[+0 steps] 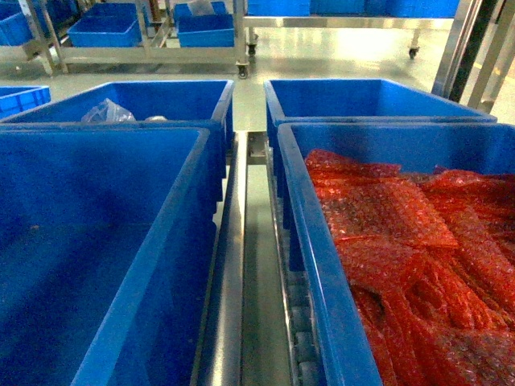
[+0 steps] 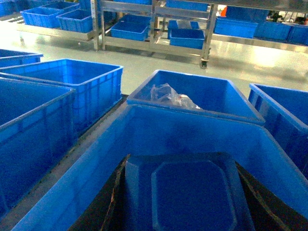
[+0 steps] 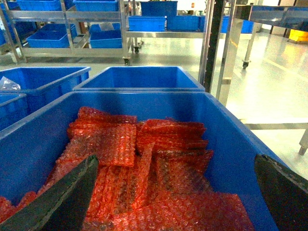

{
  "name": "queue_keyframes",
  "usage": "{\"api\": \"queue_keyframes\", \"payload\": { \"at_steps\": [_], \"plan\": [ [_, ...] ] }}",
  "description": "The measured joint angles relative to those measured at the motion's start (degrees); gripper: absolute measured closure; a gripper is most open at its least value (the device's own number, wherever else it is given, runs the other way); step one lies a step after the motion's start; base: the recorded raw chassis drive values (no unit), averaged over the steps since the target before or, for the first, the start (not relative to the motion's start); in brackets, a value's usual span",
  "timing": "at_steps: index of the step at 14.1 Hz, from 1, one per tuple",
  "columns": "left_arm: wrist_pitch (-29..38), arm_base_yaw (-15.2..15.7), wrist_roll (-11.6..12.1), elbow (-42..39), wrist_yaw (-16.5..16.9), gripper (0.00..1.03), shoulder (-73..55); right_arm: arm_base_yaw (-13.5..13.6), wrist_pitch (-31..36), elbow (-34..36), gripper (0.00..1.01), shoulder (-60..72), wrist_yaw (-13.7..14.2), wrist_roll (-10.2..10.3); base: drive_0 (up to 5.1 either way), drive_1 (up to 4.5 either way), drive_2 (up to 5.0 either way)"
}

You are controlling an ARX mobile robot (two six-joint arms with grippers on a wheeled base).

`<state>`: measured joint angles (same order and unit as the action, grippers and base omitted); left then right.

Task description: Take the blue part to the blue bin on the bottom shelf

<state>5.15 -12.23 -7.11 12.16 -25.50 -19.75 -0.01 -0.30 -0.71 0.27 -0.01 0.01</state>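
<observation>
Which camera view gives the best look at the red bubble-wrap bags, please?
The right wrist view: the red bubble-wrap bags fill its centre, the pile seen nearly whole inside the blue bin. The head view shows them cropped at the right edge. The left wrist view shows none.

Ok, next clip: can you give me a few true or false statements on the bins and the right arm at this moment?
1. The near right bin holds red bubble-wrap bags. True.
2. The far left bin has nothing in it. False: a clear plastic bag lies inside.
3. The right gripper is shut on a red bag. False: its jaws are spread wide above the bags, with nothing held between them.
4. A steel rail runs between the left and right bins. True.
</observation>
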Motion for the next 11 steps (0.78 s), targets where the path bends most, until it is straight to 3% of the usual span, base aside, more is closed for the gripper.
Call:
{"api": "queue_keyframes", "payload": {
  "at_steps": [1, 2, 3, 5, 7, 8, 9, 11],
  "plan": [
    [0.0, 0.0, 0.0, 0.0, 0.0, 0.59, 0.0, 0.0, 0.0, 0.0, 0.03, 0.0, 0.0, 0.0, 0.0, 0.00, 0.0],
    [-1.9, 1.0, 1.6, 0.2, 4.0, 0.59, 0.3, 0.0, 0.0, 0.0, 0.03, 0.0, 0.0, 0.0, 0.0, 0.00, 0.0],
    [-0.2, 0.4, 5.0, 0.2, 10.0, 0.59, -0.9, 0.0, 0.0, 0.0, 0.03, 0.0, 0.0, 0.0, 0.0, 0.00, 0.0],
    [11.2, -5.6, 7.1, 3.0, 13.7, 0.59, -13.2, 0.0, 0.0, 0.0, 0.03, 0.0, 0.0, 0.0, 0.0, 0.00, 0.0],
    [25.8, -4.4, 7.1, 9.1, 14.4, 0.59, -32.8, 0.0, 0.0, 0.0, 0.03, 0.0, 0.0, 0.0, 0.0, 0.00, 0.0],
    [31.2, -2.9, 7.1, 11.3, 14.9, 0.51, -41.1, 0.0, 0.0, 0.0, 0.03, 0.0, 0.0, 0.0, 0.0, 0.00, 0.0],
    [31.1, -1.1, 7.1, 11.6, 15.2, 0.34, -46.2, 0.0, 0.0, 0.0, 0.03, 0.0, 0.0, 0.0, 0.0, 0.00, 0.0],
    [20.7, -2.3, 5.9, 9.6, 13.8, 0.07, -34.9, 0.0, 0.0, 0.0, 0.03, 0.0, 0.0, 0.0, 0.0, 0.00, 0.0]
  ]
}}
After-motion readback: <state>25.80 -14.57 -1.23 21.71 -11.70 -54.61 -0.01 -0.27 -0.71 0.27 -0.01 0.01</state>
